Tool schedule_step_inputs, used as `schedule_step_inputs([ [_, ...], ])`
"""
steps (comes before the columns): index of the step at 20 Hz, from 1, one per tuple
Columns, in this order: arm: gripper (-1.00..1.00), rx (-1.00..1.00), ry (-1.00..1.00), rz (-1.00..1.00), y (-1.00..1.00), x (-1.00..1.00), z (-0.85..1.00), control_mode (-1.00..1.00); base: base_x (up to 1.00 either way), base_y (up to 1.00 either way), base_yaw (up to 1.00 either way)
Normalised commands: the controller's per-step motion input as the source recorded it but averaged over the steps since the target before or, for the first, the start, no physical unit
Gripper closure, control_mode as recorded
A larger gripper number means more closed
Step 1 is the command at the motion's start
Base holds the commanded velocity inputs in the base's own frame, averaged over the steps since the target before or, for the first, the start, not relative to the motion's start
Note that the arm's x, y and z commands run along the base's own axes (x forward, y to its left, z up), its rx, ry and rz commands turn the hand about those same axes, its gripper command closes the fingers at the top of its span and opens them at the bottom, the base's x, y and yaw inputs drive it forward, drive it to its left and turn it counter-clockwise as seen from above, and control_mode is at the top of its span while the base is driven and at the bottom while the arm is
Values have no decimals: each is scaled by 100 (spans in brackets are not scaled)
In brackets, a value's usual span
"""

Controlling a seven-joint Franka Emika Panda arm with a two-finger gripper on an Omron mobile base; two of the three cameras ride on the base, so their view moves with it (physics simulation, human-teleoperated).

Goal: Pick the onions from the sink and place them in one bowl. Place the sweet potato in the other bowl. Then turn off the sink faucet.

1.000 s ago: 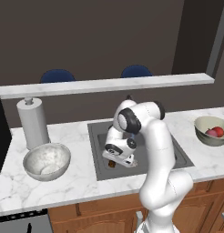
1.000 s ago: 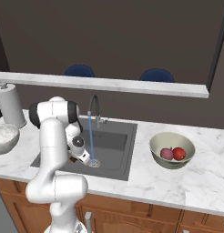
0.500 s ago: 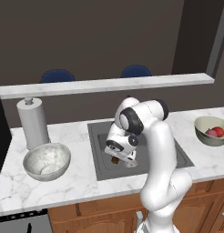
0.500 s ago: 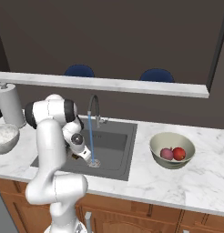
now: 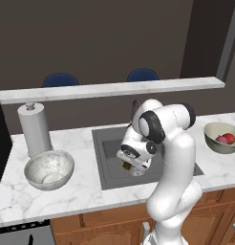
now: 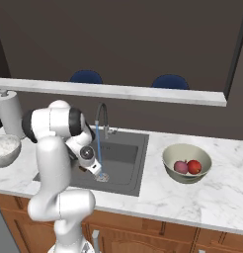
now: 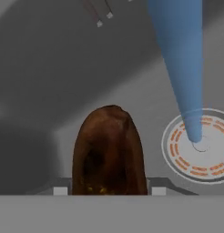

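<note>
Both onions (image 6: 187, 167) sit in the beige bowl (image 6: 186, 161) on the bench (image 6: 212, 197), right of the sink (image 6: 124, 159), so that part looks done. Sweet potato (image 7: 109, 152) is low in the sink, near side, just beside the drain (image 7: 199, 152). The tool (image 5: 132, 166) is clenched on it: the potato sits right between the tips in the hand view. Can't tell whether it is lifted off the basin floor. Grey bowl (image 5: 48, 169) on the bench left of the sink, next to the paper roll (image 5: 34, 128), holds nothing I can see. Faucet (image 6: 102, 122) is running, stream hitting the drain. Left: carry potato to grey bowl, release, then shut off the faucet.
</note>
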Motion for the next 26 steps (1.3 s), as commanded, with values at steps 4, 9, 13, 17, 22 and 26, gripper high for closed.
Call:
schedule_step_inputs([
  [4, 100, 0, 0, 0, 0, -1, 76, -100, 0, 0, 0],
  [9, 100, 0, 0, 0, 0, -5, 72, -100, 0, 0, 0],
  [13, 100, -1, 0, 0, 0, -16, 66, -100, 0, 0, 0],
  [17, 100, -4, 0, 2, 2, -18, 73, -100, 0, 0, 0],
  [22, 100, -6, 1, 6, 0, -23, 86, -100, 0, 0, 0],
  [26, 100, -5, 2, 7, 0, -29, 97, -100, 0, 0, 0],
])
